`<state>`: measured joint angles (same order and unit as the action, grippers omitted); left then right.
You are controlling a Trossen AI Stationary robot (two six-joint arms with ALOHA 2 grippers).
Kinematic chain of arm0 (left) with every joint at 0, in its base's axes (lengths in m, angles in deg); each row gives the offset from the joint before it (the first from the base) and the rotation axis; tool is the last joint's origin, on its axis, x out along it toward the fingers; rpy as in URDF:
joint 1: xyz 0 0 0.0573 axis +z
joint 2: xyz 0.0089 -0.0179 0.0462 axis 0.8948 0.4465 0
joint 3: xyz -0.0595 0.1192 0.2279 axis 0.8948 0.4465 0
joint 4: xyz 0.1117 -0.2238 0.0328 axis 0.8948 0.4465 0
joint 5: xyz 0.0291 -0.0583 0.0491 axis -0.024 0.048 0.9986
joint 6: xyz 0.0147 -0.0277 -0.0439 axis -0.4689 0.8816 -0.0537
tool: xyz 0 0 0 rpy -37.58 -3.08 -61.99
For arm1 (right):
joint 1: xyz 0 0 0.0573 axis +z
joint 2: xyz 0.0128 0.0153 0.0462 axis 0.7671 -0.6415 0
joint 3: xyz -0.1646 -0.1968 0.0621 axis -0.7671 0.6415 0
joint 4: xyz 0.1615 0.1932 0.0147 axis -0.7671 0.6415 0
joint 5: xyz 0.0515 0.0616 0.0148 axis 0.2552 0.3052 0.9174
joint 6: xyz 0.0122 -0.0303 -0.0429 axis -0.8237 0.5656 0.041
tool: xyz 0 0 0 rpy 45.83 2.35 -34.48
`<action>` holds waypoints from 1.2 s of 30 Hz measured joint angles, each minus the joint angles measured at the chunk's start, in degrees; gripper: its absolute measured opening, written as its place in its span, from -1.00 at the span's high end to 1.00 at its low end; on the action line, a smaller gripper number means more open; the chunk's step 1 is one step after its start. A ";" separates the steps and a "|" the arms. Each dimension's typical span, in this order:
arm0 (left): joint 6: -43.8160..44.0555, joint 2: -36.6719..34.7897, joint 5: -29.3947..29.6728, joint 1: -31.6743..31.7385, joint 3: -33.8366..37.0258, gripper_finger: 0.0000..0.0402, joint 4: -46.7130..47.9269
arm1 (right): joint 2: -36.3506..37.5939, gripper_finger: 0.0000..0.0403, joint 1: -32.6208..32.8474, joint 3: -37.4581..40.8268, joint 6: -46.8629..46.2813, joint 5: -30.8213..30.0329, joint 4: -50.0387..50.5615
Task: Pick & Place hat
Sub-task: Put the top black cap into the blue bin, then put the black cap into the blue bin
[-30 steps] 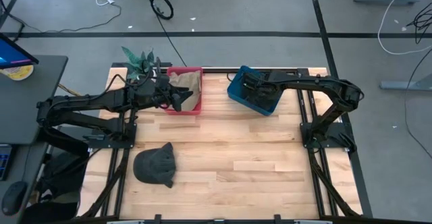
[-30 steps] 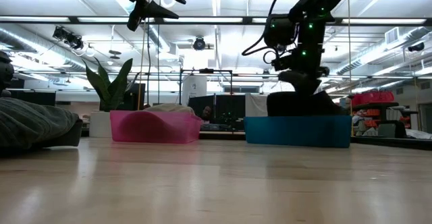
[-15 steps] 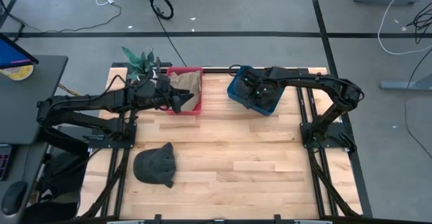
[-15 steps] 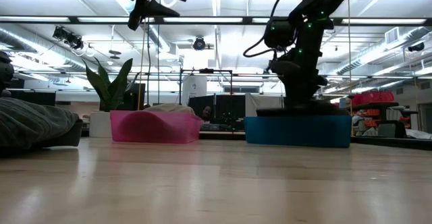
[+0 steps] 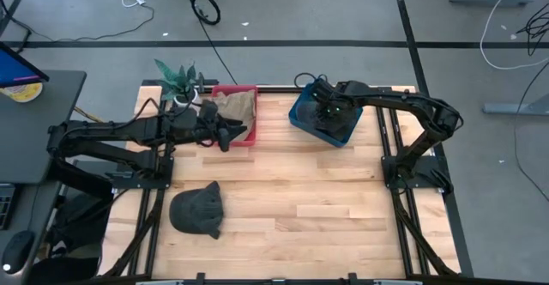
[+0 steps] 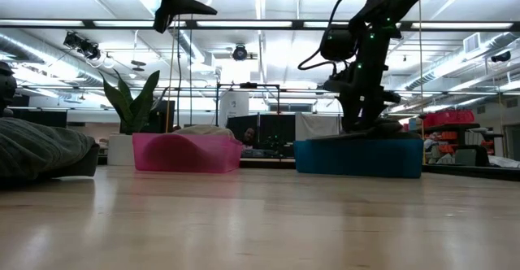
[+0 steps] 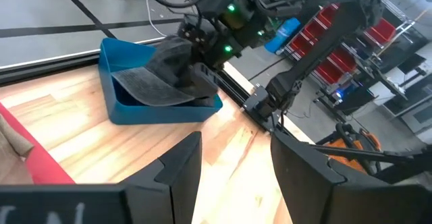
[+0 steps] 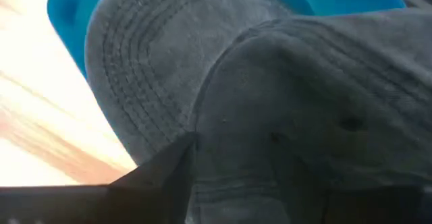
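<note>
Grey, soft fabric with rows of stitching fills the right wrist view: this is the hat (image 8: 270, 116) lying in the blue bin (image 5: 302, 118) at the far edge of the table (image 5: 300, 216). It is a cap with a curved brim, and in the left wrist view the brim sticks out over one wall of the bin while the crown sits inside, a little crumpled. I judge that this hat was put there on purpose, as the bin is its target.

The right pincer (image 5: 330, 112) is directly over this hat, inside the rim of the bin. Its fingers (image 8: 162, 177) stand apart on both sides of the cloth, and I cannot tell if they grip it or have let it go (the cloth lies very close between them).

The left pincer (image 5: 230, 135) hovers above the front wall of the pink bin (image 5: 250, 139), just beside the blue one. Its fingers (image 7: 182, 170) are partly open and nothing is between them. A beige cloth thing (image 5: 236, 105) lies in the pink bin, possibly another hat.

A second dark grey hat (image 5: 197, 209) rests on the table near the left front, well apart from both bins, so my guess is that it waits for the left arm.
</note>
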<state>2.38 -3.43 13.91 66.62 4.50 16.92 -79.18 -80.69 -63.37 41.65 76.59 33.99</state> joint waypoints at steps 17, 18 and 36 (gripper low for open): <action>0.32 0.02 0.46 -3.82 0.01 0.10 0.00 | -6.95 0.37 -0.03 -0.02 3.51 -1.42 -0.49; 0.37 0.02 0.60 -3.99 0.00 0.10 0.00 | -6.75 0.39 -0.04 -0.02 3.76 -1.49 -0.39; 4.70 0.02 -1.13 -4.61 0.02 0.10 0.95 | 3.15 0.83 -0.52 -10.91 12.00 0.44 8.39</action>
<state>7.08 -3.40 12.79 62.01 4.52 17.87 -76.04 -81.21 -74.29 53.65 77.03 42.38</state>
